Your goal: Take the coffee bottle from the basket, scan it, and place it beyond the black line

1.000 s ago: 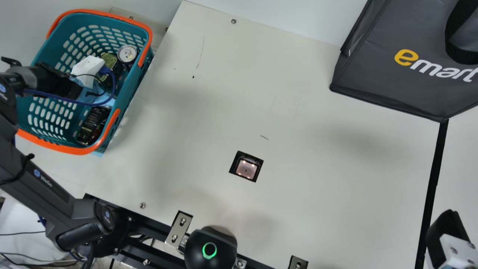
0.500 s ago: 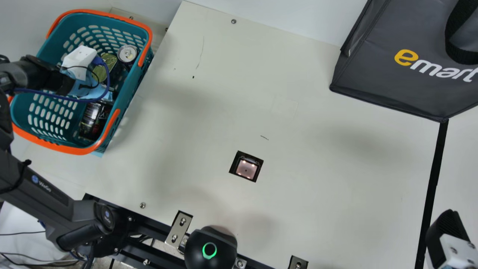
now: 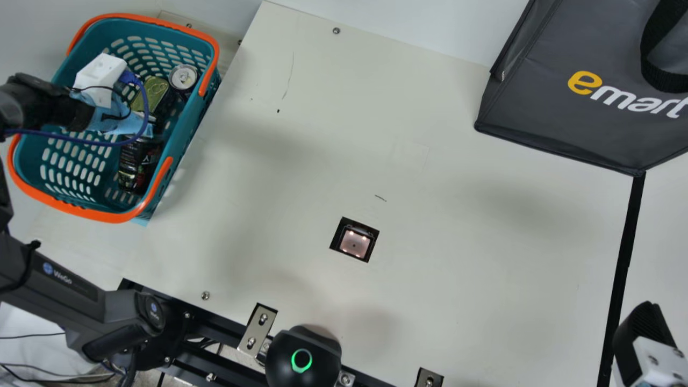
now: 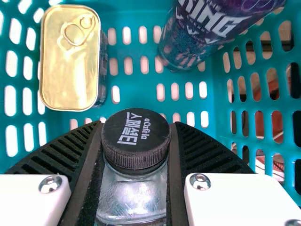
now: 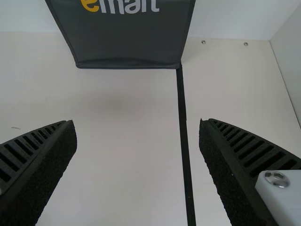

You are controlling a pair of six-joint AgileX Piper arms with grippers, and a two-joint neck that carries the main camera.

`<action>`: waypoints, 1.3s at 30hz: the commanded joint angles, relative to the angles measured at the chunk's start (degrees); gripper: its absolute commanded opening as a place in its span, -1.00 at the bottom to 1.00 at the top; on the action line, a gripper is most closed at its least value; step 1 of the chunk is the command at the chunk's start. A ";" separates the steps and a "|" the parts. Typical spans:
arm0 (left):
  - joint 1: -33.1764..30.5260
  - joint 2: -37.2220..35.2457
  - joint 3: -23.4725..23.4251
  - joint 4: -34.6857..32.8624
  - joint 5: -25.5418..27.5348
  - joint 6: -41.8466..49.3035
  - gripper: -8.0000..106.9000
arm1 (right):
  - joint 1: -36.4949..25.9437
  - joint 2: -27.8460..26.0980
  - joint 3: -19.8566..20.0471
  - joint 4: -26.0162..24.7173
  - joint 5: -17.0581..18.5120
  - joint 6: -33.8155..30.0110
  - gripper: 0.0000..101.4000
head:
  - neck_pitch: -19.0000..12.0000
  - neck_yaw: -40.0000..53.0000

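Observation:
My left gripper [image 3: 115, 121] hangs over the teal basket [image 3: 99, 215], its fingertips hidden in the main view; the dark coffee bottle [image 3: 138, 169] is below it, inside the basket's outline. In the left wrist view, my left gripper [image 4: 136, 129] is shut on the coffee bottle [image 4: 136, 141], a ribbed finger on either side of its black cap. At the main view's lower right corner is my right gripper [image 3: 645, 336]; in its wrist view the right gripper [image 5: 138, 122] stands open over bare table. The black line [image 3: 626, 242] crosses the table's right side. A lit scanner window [image 3: 355, 242] is set mid-table.
A gold tin [image 4: 70, 61] and a dark purple can [image 4: 197, 33] are in the basket beside the bottle. A dark grey bag [image 3: 564, 118] stands at the back right. A black domed device [image 3: 303, 357] is at the front edge.
My left gripper has moved toward the main view's left and slightly up, and the bottle has shifted up in that view along with it. The right arm has kept still.

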 commanded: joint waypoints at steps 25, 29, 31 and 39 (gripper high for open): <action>3.69 -9.65 3.24 -2.94 3.88 0.49 -0.68 | 0.00 0.00 0.00 0.00 0.00 0.00 0.79 | -1.57 0.14; 4.12 -11.26 3.24 -2.84 4.76 0.09 -0.68 | 0.00 0.00 0.00 0.00 0.00 0.00 0.79 | -1.57 0.14; 4.27 -12.09 3.25 -2.78 5.22 -0.10 -0.68 | 0.00 0.00 0.00 0.00 0.00 0.00 0.79 | -1.57 0.14; 4.91 -15.37 2.76 -2.71 7.71 -0.96 -0.68 | 0.00 0.00 0.00 0.00 0.00 0.00 0.79 | -1.57 0.14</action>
